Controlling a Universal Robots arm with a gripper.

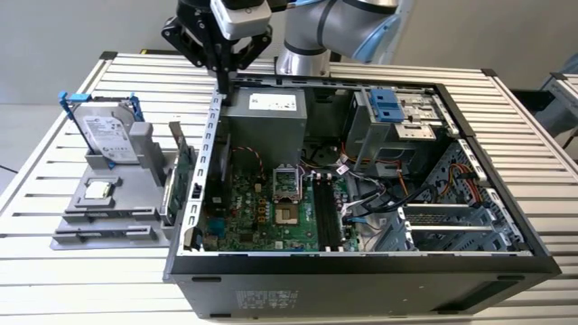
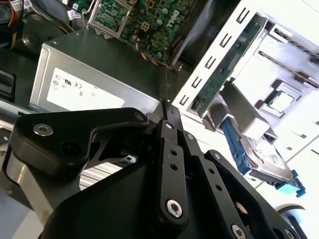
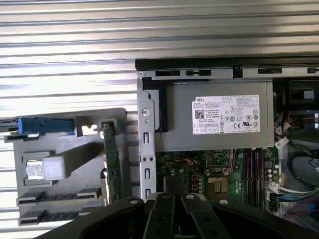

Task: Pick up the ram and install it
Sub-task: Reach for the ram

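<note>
A thin green expansion card stands on edge in the grey holder (image 3: 65,149), just outside the open computer case (image 1: 361,264); it shows as well at the exterior view's left (image 1: 183,169) and in the second wrist view (image 2: 219,82). My gripper (image 1: 224,84) hangs above the case's wall, beside the grey power supply (image 1: 267,115), higher than the card and apart from it. Its black fingers meet at the tips in both wrist views (image 2: 167,107) (image 3: 174,186), with nothing seen between them. Black memory slots (image 1: 325,217) lie on the motherboard.
The holder also carries a silver hard drive with blue rails (image 1: 108,132) and a square processor (image 1: 97,191). Cables (image 1: 380,196) and a drive cage (image 1: 397,115) crowd the case's far side. Everything stands on a slatted metal table (image 1: 91,271).
</note>
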